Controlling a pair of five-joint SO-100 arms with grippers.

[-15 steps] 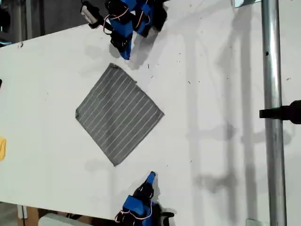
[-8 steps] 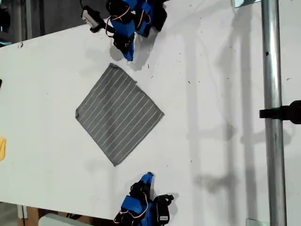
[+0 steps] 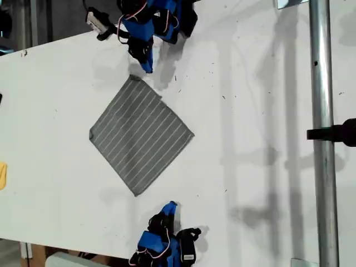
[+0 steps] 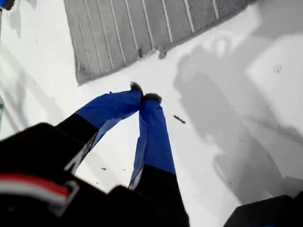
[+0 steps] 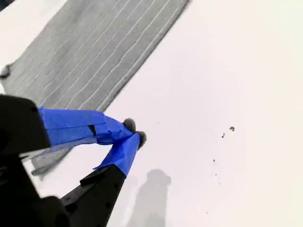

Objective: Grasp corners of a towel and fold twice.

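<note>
The towel (image 3: 142,133) is laid flat and unfolded on the white table (image 3: 261,100), turned like a diamond so that one corner is offered to each arm. No fold has been made yet, and the grasping step is judged to be about to begin.

My first gripper (image 3: 147,68) is held just short of the nearest corner (image 3: 133,77), apart from the cloth and above bare table. In the first wrist view its blue-taped tips (image 4: 142,98) are seen pressed together with nothing between them. That corner (image 4: 79,80) lies just ahead of them and a little to one side. The arm is pitched steeply down, so the tips are aimed at the table close to the cloth's edge.

My second gripper (image 3: 170,207) is placed beyond the opposite corner (image 3: 136,194), near it but not touching. Its tips (image 5: 132,132) are likewise closed and empty. The striped edge runs away ahead of it, and the corner itself is partly hidden behind one finger. This arm is also tilted downward over bare table.

Both pairs of tips would need to be opened and brought over the cloth before either corner could be pinched. The thin fabric lies flush, so the lower tip would probably have to be slid beneath it.
</note>
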